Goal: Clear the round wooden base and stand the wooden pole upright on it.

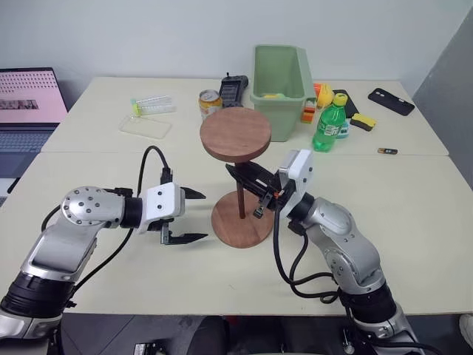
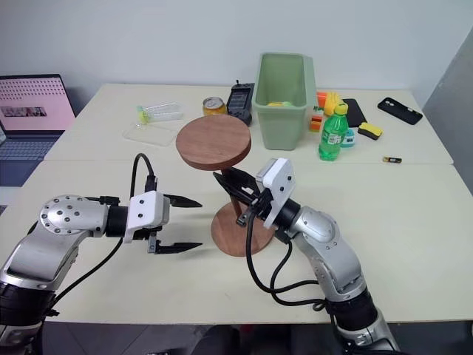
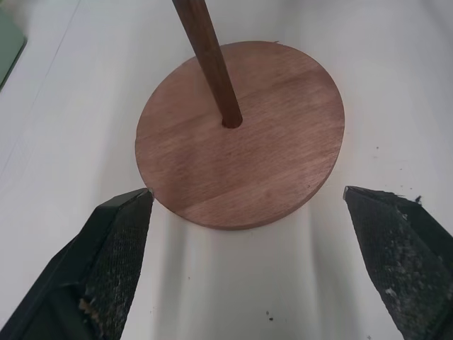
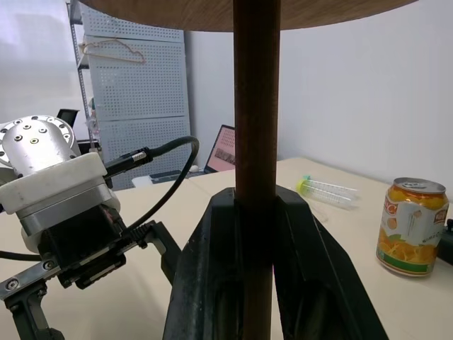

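While right gripper point(image 1: 247, 180) pinches wooden pole point(image 1: 241, 194) on round wooden base point(image 1: 242, 223), left gripper point(image 1: 194, 216) spread beside; green bin point(image 1: 279, 70) behind.

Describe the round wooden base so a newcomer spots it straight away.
On the cream table, near the front edge between the two grippers, lies the round wooden base, a flat reddish-brown disc. The wooden pole stands in its centre hole. The pole's own disc sits raised on top; the base lies on the tabletop.

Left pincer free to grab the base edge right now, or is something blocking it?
Probably yes. The left pincer is open, a little higher than the round wooden base and just beside its near rim, bare table between them. The right pincer grips the wooden pole higher up, clear of that approach.
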